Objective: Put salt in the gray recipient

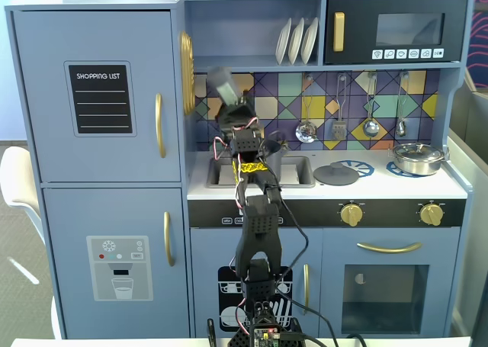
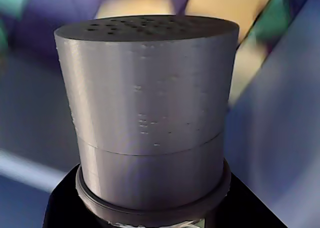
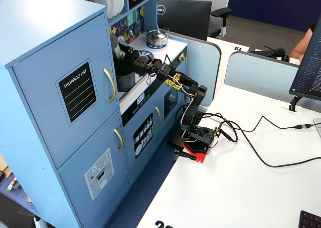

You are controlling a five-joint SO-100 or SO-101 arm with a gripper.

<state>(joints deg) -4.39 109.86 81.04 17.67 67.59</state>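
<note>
Centrally in a fixed view, the blue toy kitchen (image 1: 99,179) is seen filling most of the frame, with its counter (image 1: 374,185) running across the middle right. The arm (image 1: 258,232) is raised from the bottom centre of that frame up over the sink (image 1: 293,171). Part of the gray recipient (image 3: 125,81) is seen at the upper left of another fixed view, on the counter below the arm's wrist. The salt (image 1: 226,85) is held tilted in the upper centre of the frame, above the sink and in front of the patterned backsplash (image 1: 358,95). In the wrist view the salt (image 2: 150,112) fills the frame, its perforated top uppermost. The fingers (image 1: 238,109) are seen pinching the salt's lower end. A silver pan (image 1: 417,158) and a flat gray lid (image 1: 335,175) rest on the counter at the right.
</note>
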